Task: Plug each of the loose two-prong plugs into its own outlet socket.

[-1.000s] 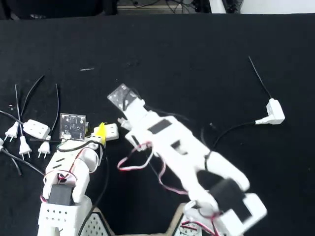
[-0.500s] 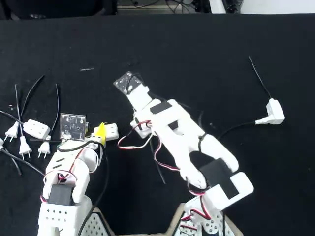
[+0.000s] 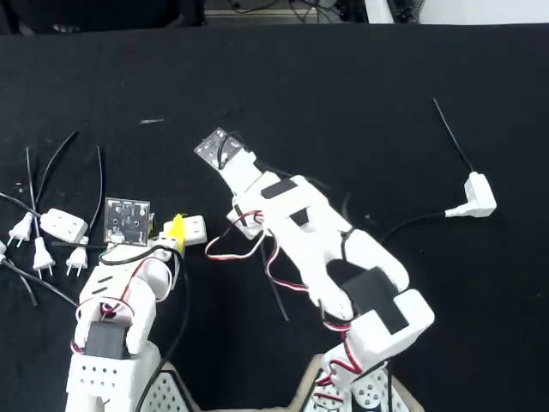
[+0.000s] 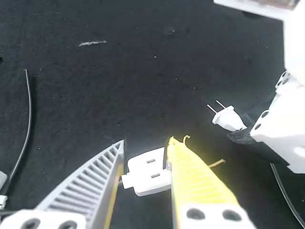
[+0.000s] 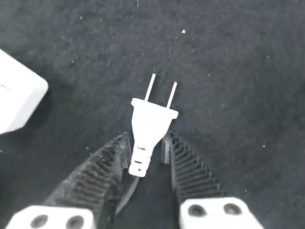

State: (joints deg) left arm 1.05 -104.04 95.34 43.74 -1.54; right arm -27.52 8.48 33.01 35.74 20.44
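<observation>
While the left fingers [image 4: 193, 179] are part open above a white outlet socket [image 4: 148, 172] on the black tabletop [image 4: 95, 90], the right fingers [image 5: 190, 171] are part open around a two-prong plug [image 5: 150, 125].

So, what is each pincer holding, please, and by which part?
Right pincer: nothing, part open around the white plastic two-prong plug; left pincer: nothing, part open above the white plastic outlet socket.

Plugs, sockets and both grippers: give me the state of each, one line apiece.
Left gripper: jaws part open above outlet socket.
Outlet socket: slots empty.
Right gripper: jaws part open around plug.
Plug: unplugged, prongs bare.
Second socket: lying loose, empty.
Loose plugs beside it: lying unplugged.
Angled plug: lying unplugged, apart from both arms.
</observation>
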